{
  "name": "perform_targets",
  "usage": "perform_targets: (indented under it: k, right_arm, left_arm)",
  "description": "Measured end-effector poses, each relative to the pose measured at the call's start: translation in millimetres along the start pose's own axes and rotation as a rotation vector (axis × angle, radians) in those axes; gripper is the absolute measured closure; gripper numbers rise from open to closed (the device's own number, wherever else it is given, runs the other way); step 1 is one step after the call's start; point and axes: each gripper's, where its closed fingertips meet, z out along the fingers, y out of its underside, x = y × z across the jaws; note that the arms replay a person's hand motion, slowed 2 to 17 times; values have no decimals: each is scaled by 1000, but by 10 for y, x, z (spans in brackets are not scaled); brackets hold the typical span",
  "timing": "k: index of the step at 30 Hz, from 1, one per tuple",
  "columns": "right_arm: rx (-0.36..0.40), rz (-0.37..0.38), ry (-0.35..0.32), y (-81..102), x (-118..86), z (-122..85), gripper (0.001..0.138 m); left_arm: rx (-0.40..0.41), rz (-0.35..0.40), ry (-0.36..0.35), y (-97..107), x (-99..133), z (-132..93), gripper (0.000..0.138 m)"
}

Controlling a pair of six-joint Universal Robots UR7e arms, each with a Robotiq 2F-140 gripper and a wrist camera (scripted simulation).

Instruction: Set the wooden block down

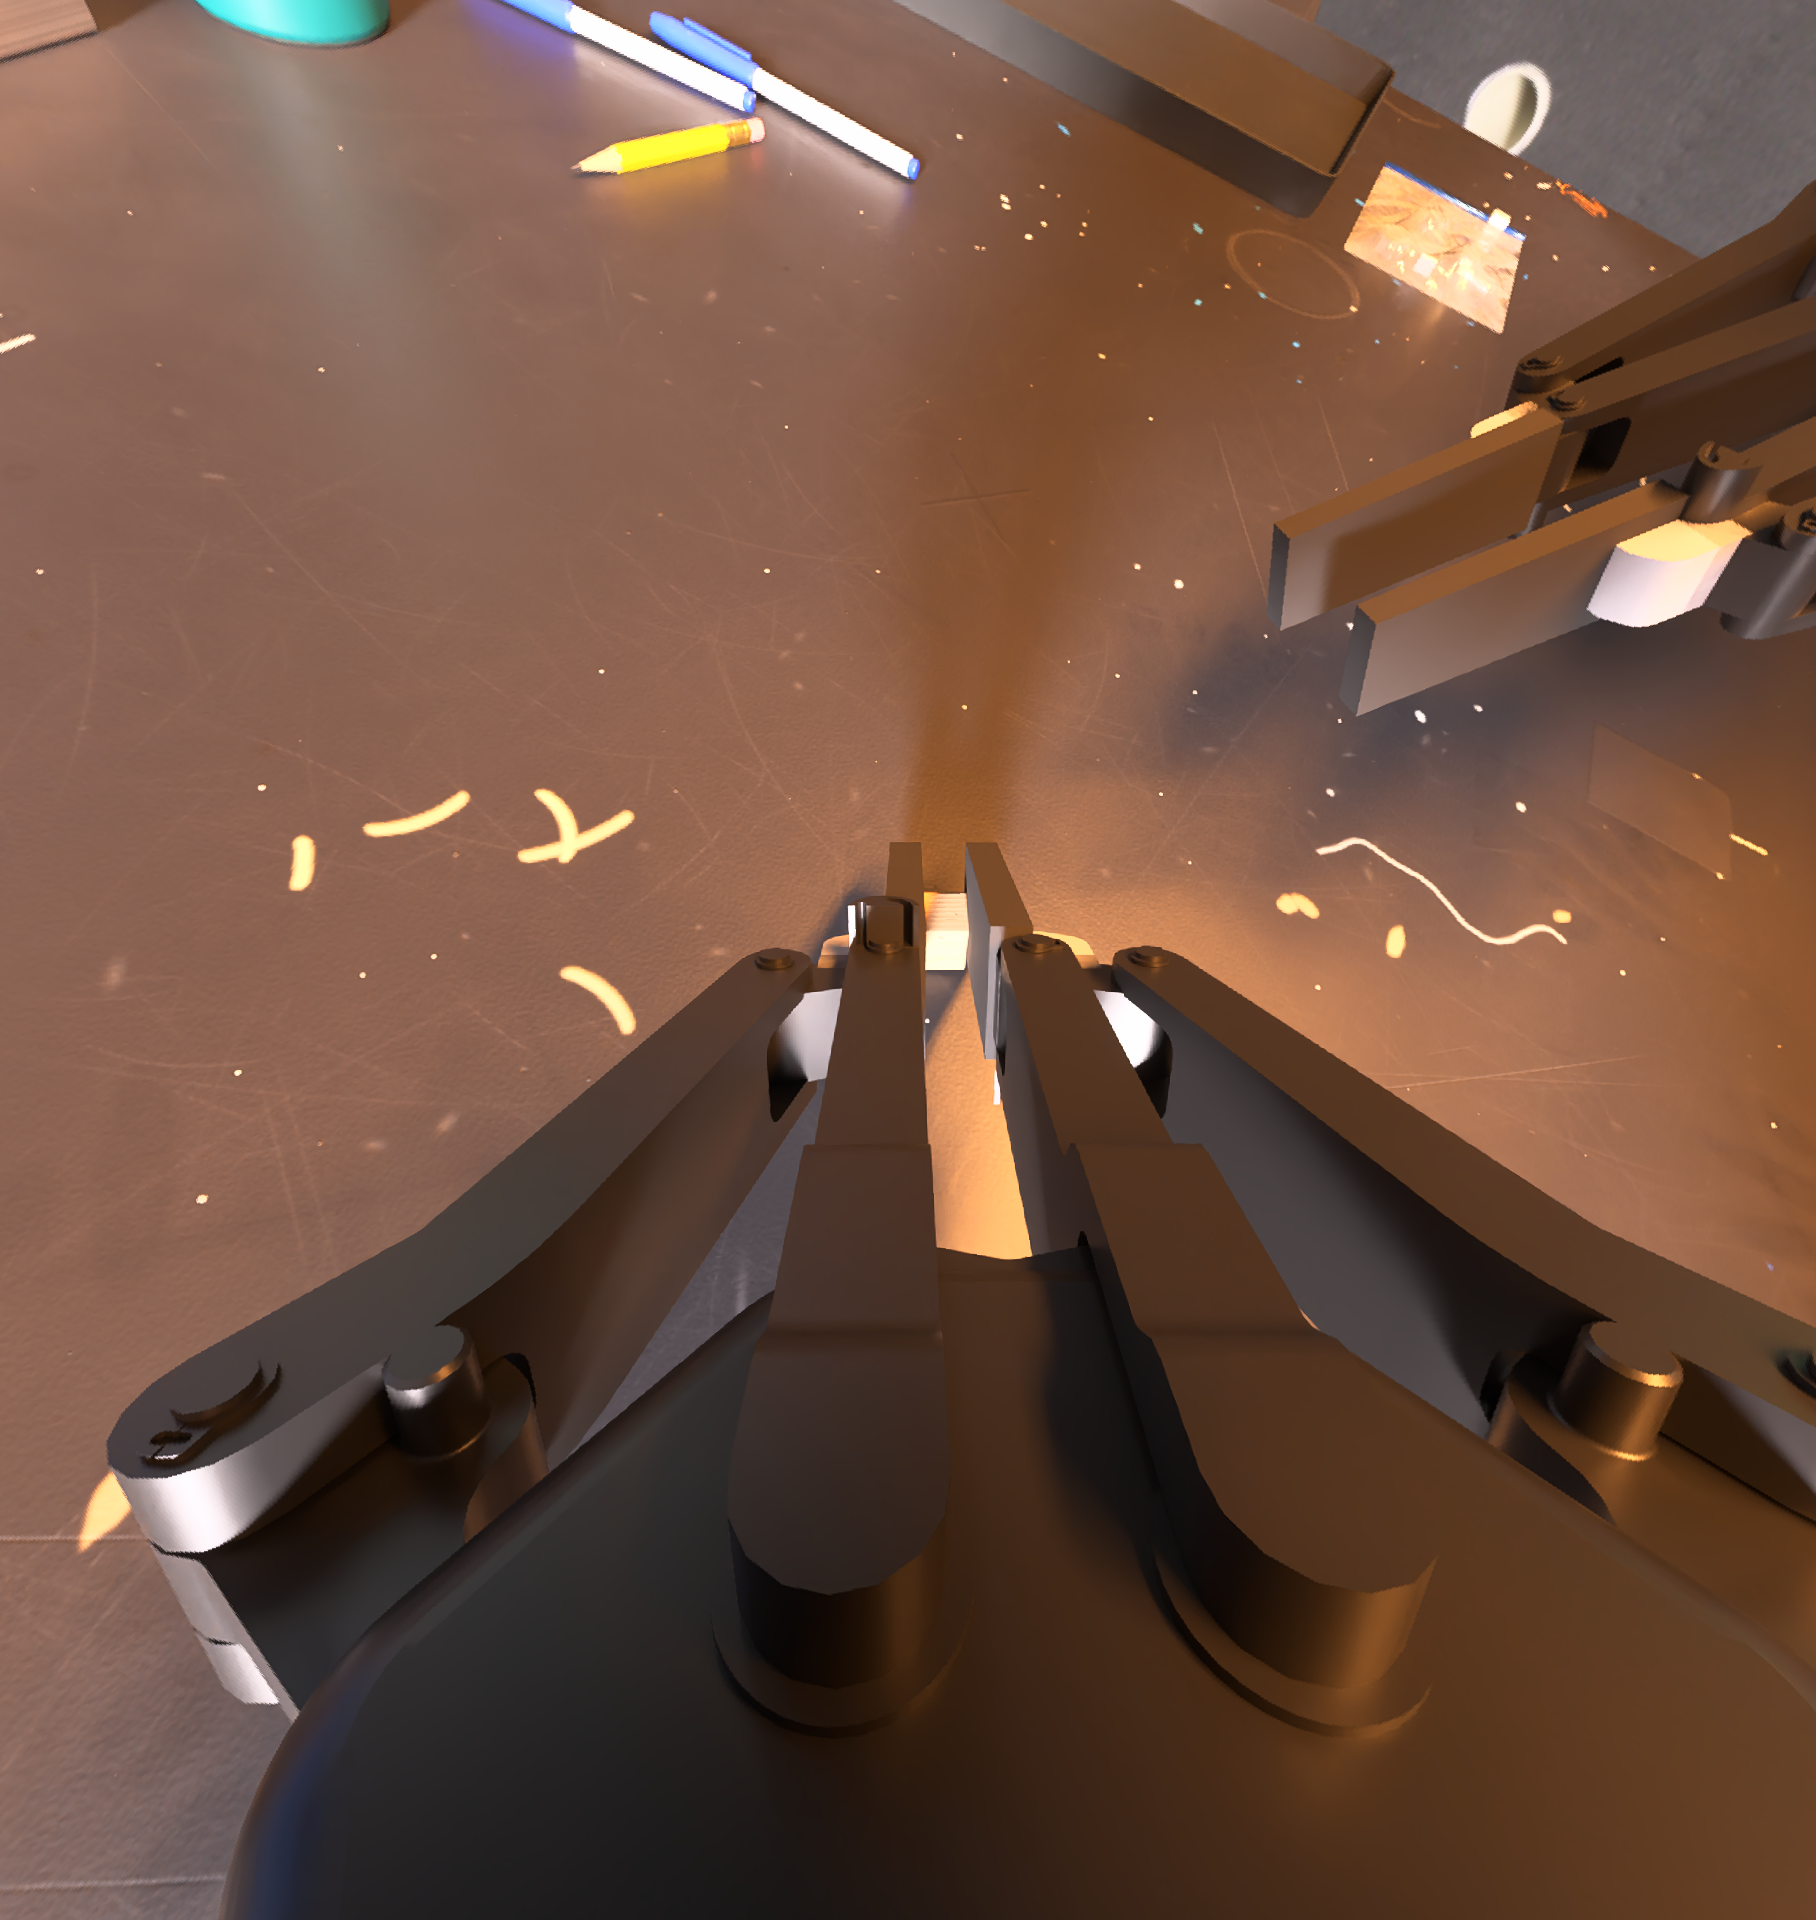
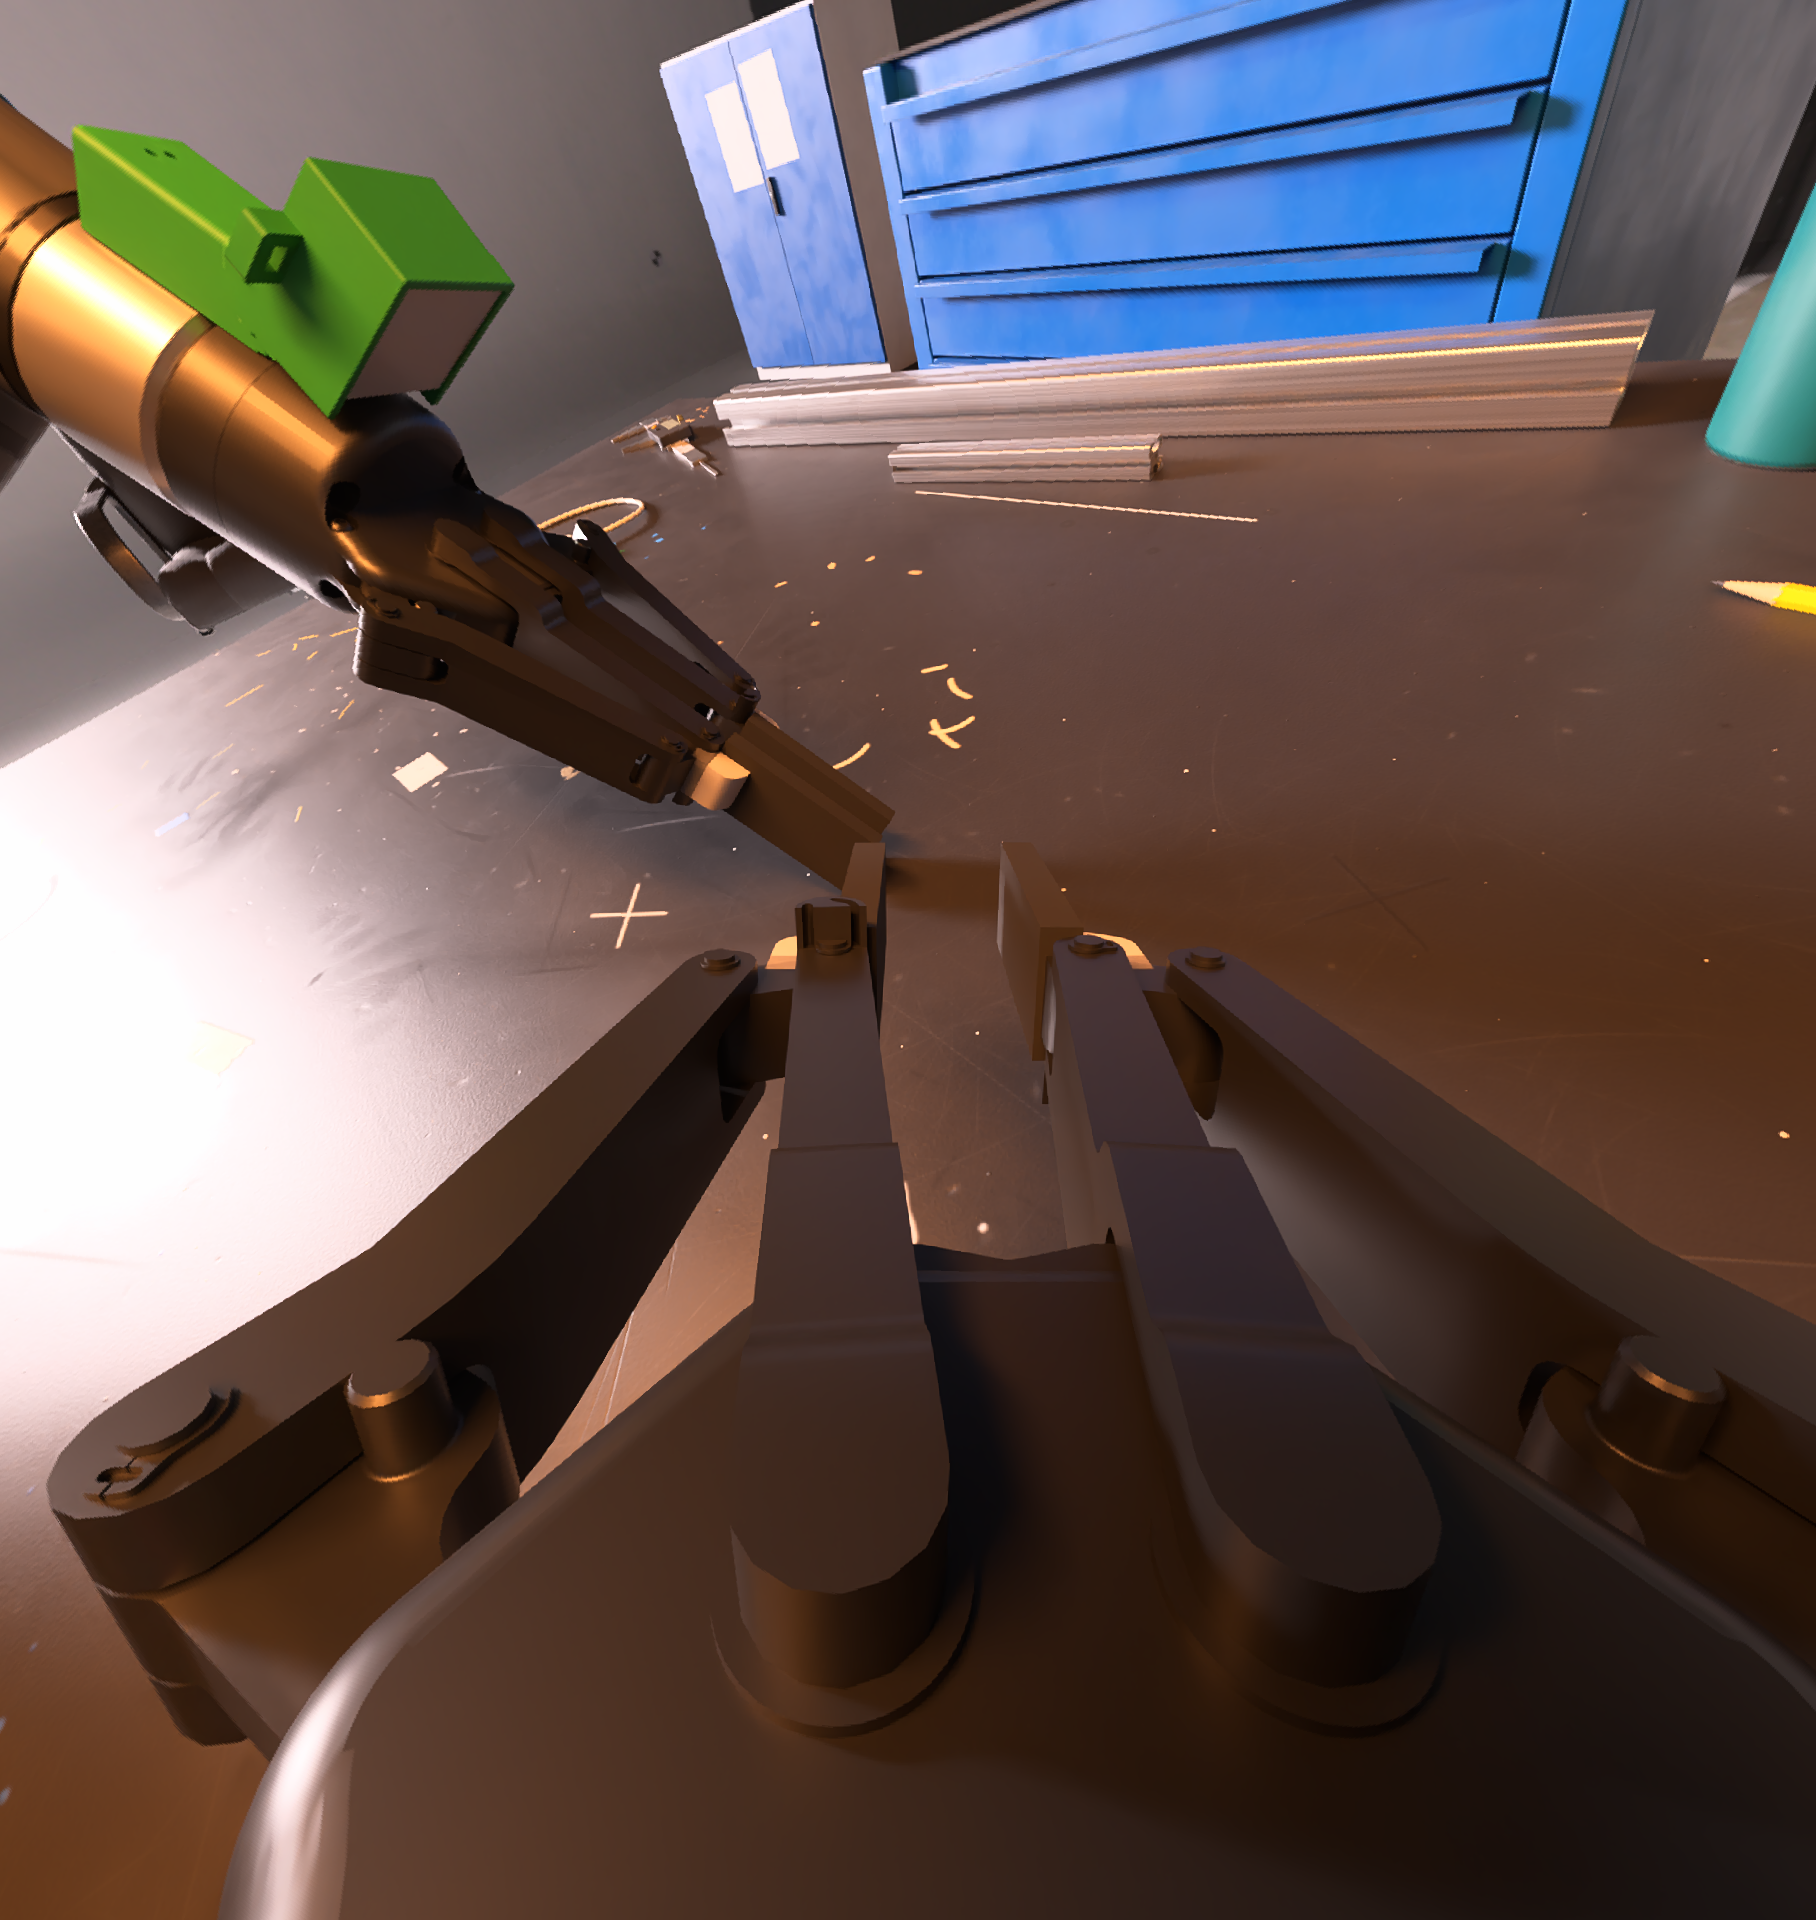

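In the left wrist view my left gripper (image 1: 945,868) is shut on a small pale wooden block (image 1: 945,927), which shows only as a sliver between the two fingers. It hangs low over the brown scratched table (image 1: 468,540). In the right wrist view the left gripper (image 2: 847,826) slants down with its tips close to the table, and the block is hidden there. I cannot tell whether the block touches the table. My right gripper (image 2: 940,868) is open and empty, just beside the left fingertips. It also shows at the right in the left wrist view (image 1: 1322,625).
A yellow pencil (image 1: 675,145), two blue-and-white pens (image 1: 790,99), a teal object (image 1: 291,16), a dark flat bar (image 1: 1174,83) and a picture card (image 1: 1434,249) lie at the far side. Aluminium rails (image 2: 1195,384) lie before a blue drawer cabinet (image 2: 1195,177).
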Motion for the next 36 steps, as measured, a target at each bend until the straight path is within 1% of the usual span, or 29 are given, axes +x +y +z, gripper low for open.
perform_targets:
  k: [36]
  right_arm:
    - [-10, -9, -4, 12, -16, 8, 112]
  left_arm:
    - [0, -4, -1, -3, -9, 0, 127]
